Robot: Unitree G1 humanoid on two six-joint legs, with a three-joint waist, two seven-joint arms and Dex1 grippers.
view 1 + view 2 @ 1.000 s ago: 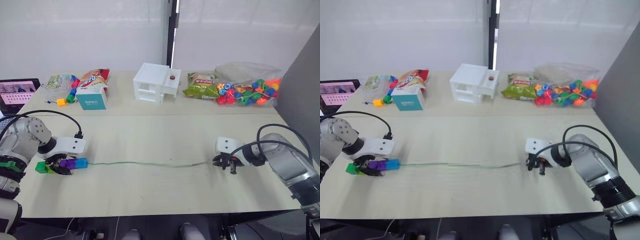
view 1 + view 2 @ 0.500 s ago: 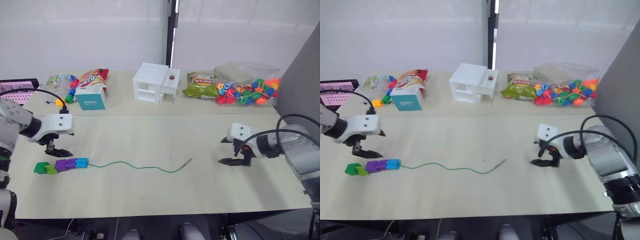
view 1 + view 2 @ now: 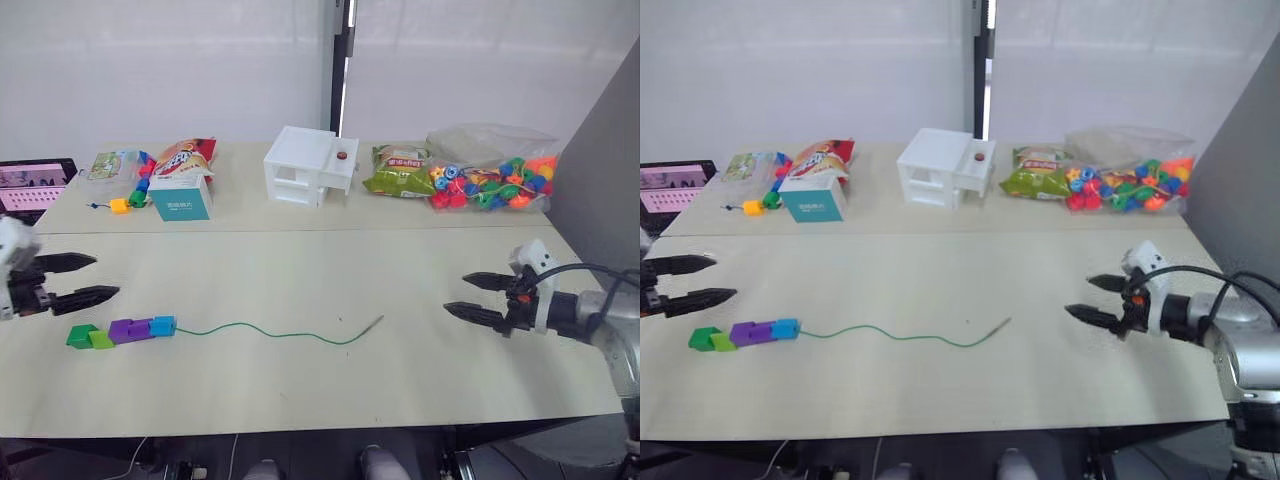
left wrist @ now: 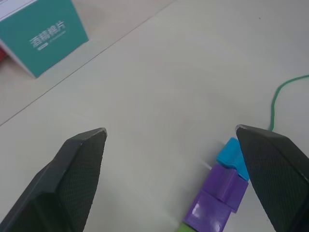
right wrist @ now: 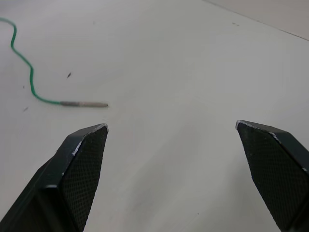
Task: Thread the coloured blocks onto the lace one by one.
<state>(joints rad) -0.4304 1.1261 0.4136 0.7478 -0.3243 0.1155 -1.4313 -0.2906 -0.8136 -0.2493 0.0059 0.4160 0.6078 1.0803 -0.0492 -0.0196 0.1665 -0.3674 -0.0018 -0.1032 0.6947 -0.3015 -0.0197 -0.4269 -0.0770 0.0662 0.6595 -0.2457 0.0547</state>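
Coloured blocks [image 3: 121, 331] in a row on tabletop [image 3: 320, 390], near left edge: dk green cube + lt green wedge at outer end, then two purple cubes, then blue cube at inner end, all touching end to end. Lace [image 3: 270, 334] running from blue cube toward tabletop centre in shallow wave, lying flat; brownish stiff tip [image 3: 371, 325] at free end, angled slightly up-right, apart from both tools. Left tool [image 3: 75, 279] at far left, just above and beside block row, not touching; fingers spread wide, nothing held. In left wrist view, blue and purple cubes seen close to one finger [image 4: 270, 164], w/ lace curving away. Right tool [image 3: 472, 296] at right side, well apart from lace tip; fingers spread wide, nothing held. Right wrist view: lace tip on bare surface beyond the fingers. Rear of tabletop: teal box [image 3: 182, 195], snack bag [image 3: 186, 156], white house-shaped box [image 3: 308, 166], green snack pack [image 3: 398, 171], clear bag of rounded beads [image 3: 495, 177], short bead chain w/ yellow block [image 3: 122, 204].
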